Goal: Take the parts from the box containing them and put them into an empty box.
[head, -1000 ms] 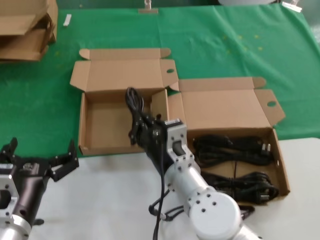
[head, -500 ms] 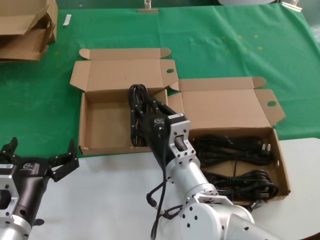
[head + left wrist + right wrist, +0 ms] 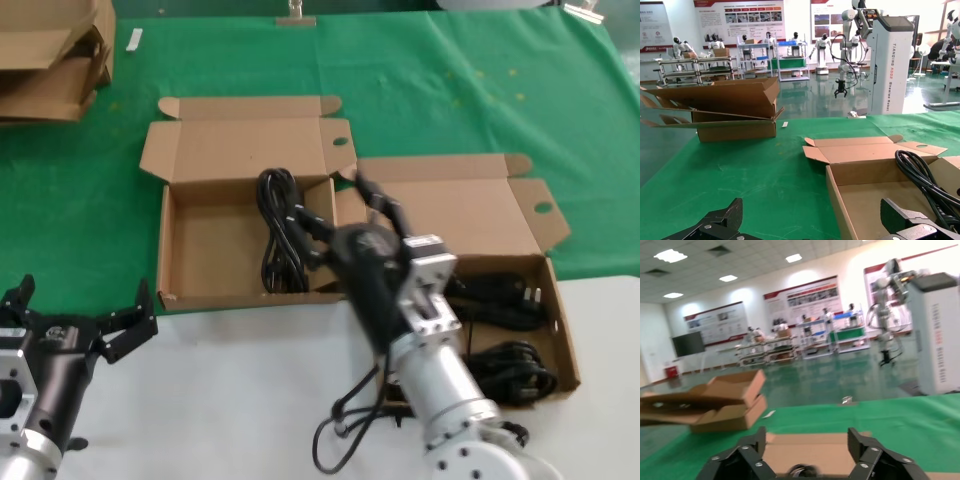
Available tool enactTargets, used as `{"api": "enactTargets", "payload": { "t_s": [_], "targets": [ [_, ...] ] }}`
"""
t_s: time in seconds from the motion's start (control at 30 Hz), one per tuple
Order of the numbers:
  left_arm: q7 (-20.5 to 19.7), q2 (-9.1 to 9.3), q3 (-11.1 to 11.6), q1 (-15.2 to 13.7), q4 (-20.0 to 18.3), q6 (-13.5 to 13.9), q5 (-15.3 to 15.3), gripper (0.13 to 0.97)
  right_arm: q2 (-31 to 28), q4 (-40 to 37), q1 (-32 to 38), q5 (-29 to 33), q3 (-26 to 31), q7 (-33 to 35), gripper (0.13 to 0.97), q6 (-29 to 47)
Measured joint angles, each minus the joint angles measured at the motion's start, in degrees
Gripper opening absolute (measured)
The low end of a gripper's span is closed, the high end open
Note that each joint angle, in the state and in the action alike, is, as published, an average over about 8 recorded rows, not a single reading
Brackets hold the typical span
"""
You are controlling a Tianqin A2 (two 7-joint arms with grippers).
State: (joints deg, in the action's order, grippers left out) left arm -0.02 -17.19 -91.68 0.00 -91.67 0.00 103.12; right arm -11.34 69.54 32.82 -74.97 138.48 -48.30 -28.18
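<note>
Cord bundle (image 3: 278, 232), black, looped: now lying inside the left cardboard box (image 3: 190, 285), at its right side, against the dividing wall. A second ago it was held above that box by the right gripper (image 3: 345, 215); it has since been released, and the gripper, fingers spread and empty, is drawn back above the wall shared by the two boxes. One transfer is judged complete. Remaining cords (image 3: 500, 330), black, are seen in the right box (image 3: 560, 300), partly hidden behind the right arm. Left gripper (image 3: 80, 325): parked near left, off the boxes, fingers open, holding nothing.
</note>
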Motion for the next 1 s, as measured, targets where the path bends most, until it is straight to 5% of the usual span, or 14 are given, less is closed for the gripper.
{"api": "enactTargets", "payload": {
  "t_s": [0.53, 1.0],
  "targets": [
    [0.0, 0.0, 0.0, 0.0, 0.0, 0.0, 0.0, 0.966, -9.1, 13.0, -11.5, -0.8, -11.7, 3.6, 0.814, -0.4],
    [0.0, 0.0, 0.0, 0.0, 0.0, 0.0, 0.0, 0.966, -8.9, 14.0, -13.6, -3.3, -15.1, 7.6, 0.928, 2.3]
  ]
}}
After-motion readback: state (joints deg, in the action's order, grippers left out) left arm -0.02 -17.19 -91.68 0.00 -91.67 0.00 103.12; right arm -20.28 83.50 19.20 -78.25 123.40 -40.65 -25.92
